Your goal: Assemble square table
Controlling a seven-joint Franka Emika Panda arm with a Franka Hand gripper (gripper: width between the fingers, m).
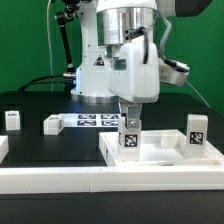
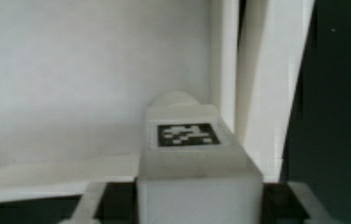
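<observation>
Gripper (image 1: 130, 116) is pinching one table leg (image 1: 130, 138). The leg's long axis is upright and its tag faces the exterior camera. The leg hangs directly below the gripper, over the square tabletop (image 1: 166, 152) on the bench, close beside the raised rim. Whether the leg touches the tabletop cannot be told. Judged: the coming move turns about the leg's axis.

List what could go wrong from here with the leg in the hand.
1. The leg, clamped in the hand, sits close to the raised rim of the tabletop; it might catch there.
2. Only one end appears gripped, so turning it could tilt it.
3. A second leg stands in a corner of the tabletop at the exterior view's right; a sideways move might topple it.
</observation>
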